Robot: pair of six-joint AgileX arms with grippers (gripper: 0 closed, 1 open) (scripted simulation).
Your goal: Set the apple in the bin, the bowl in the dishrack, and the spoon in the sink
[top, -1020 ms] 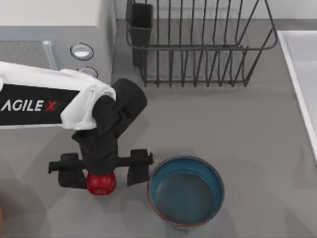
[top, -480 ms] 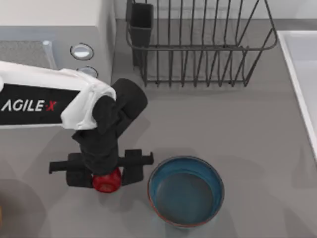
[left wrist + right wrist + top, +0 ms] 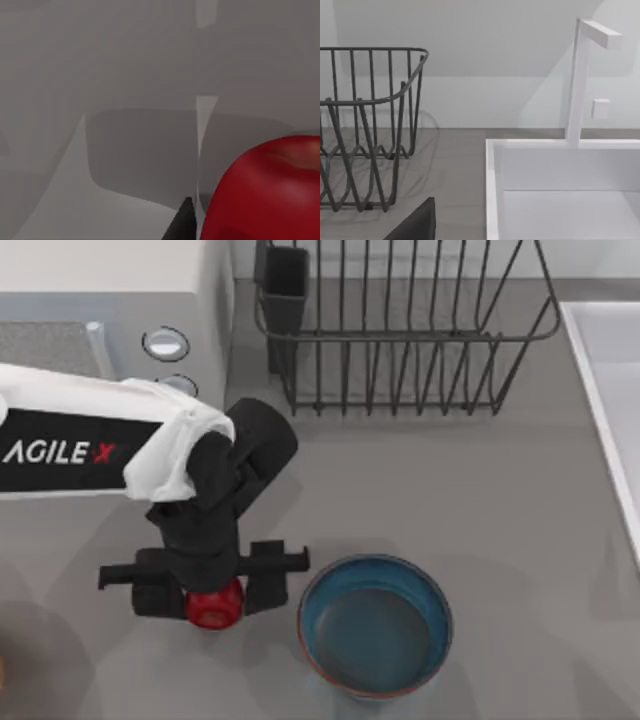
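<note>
The small red apple sits between the dark fingers of my left gripper, which is shut on it near the table's front left. In the left wrist view the apple looms close beside a dark fingertip. The blue bowl with its reddish-brown rim stands upright just right of the gripper, apart from it. The dark wire dishrack is at the back centre and the white sink is at the right edge. The spoon and the bin are out of view.
A white microwave with two round knobs stands at the back left, under my left arm. The right wrist view looks at the dishrack, the sink and its white faucet, with a dark part of my right gripper low in view.
The left gripper's fingers drew together onto the apple, which shifted slightly right and toward the back. Nothing has moved over the last half second.
</note>
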